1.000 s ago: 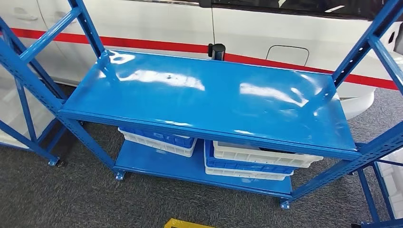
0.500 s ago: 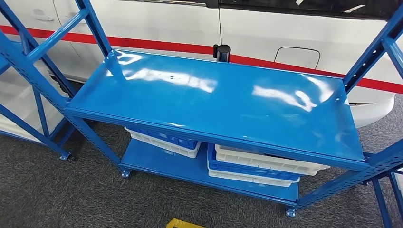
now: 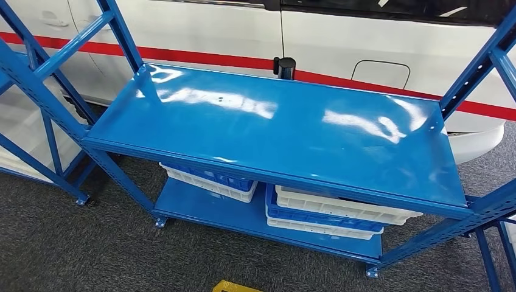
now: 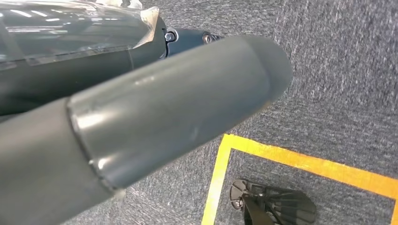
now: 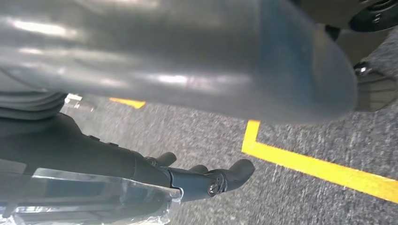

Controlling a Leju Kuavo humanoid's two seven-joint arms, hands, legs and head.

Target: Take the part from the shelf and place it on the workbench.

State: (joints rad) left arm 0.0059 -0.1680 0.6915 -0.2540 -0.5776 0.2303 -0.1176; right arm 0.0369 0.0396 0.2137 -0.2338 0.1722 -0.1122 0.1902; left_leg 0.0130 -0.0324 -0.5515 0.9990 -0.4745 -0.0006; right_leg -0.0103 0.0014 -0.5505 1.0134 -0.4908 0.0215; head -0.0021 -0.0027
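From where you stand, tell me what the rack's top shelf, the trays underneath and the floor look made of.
Top shelf: likely painted sheet metal, glossy blue with sharp glare.
Trays: probably moulded plastic, matt white and blue, ribbed rims.
Floor: grey carpet, speckled fibrous texture.

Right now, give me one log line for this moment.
shelf: ahead | bins: lower level, stacked | left hand: low over floor, grip unclear | right hand: low over floor, holds nothing | part: not yet taken
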